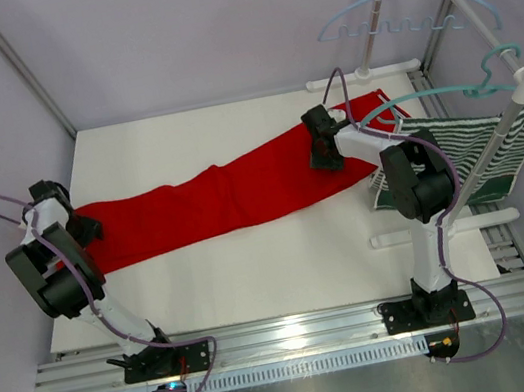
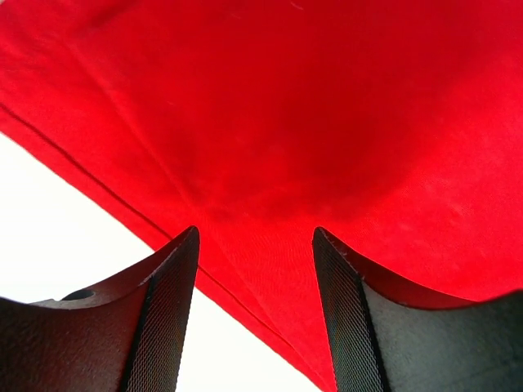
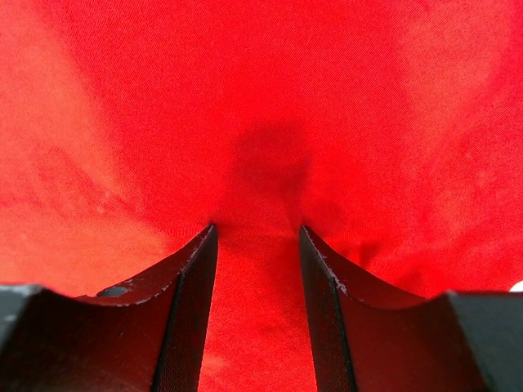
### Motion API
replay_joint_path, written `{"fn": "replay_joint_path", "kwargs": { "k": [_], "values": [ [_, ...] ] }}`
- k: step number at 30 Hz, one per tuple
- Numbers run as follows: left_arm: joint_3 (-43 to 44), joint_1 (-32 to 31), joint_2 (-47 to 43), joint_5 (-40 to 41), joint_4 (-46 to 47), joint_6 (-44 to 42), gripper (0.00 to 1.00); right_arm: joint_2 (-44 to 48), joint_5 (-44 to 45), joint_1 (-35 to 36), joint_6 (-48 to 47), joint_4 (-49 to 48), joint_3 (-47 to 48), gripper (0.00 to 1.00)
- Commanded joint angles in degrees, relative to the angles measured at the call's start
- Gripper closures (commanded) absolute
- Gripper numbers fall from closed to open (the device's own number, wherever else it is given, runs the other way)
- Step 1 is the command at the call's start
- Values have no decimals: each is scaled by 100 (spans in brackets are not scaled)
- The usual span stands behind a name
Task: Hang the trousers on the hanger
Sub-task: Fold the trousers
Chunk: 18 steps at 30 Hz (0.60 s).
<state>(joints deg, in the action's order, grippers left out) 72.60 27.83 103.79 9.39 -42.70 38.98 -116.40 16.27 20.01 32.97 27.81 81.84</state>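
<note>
a: where could this go wrong?

b: mostly in the pick-up. the trousers (image 1: 212, 200) lie flat and stretched slantwise across the white counter (image 1: 256, 278), cuffs to the left, waist to the far right. both tools are pressing onto smooth cloth, so a close could catch only the top layer, or slip off with nothing.

a: and the hanger?

b: the pale blue hanger (image 1: 403, 14) hangs high on the rack at the far right, well apart from the cloth. the legs are long, so if one end goes up alone the rest will likely drag and slide back. the teal hanger (image 1: 447, 90) with the striped garment (image 1: 488, 151) hangs just beside the waist end, and the right arm could snag it on the way up.

a: the left pincer (image 2: 255, 233)?

b: it stands apart, tips down near the edge of the red cloth by the cuffs, with nothing clamped between its pads.

a: the right pincer (image 3: 257, 229)?

b: its gap is narrower, but it is parted too. the tips meet the cloth near the waist and cast a dark shadow there. i see no fold pinched between them.
</note>
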Motion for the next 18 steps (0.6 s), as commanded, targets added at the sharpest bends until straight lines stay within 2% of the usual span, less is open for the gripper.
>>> {"fn": "replay_joint_path", "kwargs": {
  "k": [1,7,12,15,16,18],
  "values": [
    [35,239,-25,406,279,39,43,-14,-54,-67,-107,31,-63,52],
    [-193,477,1,538,745,-84,46,-76,-107,-190,-142,-82,-142,52],
    [-246,495,343,283,964,39,49,-58,-177,-208,-124,-101,-169,52],
    [-141,503,519,230,939,101,54,-32,-160,-208,-142,-74,-160,52],
    [-132,486,554,239,860,118,60,3,-151,-199,-151,-74,-160,52],
    [-140,495,581,187,851,145,64,47,-133,-234,-159,-92,-177,52]
  ]
}}
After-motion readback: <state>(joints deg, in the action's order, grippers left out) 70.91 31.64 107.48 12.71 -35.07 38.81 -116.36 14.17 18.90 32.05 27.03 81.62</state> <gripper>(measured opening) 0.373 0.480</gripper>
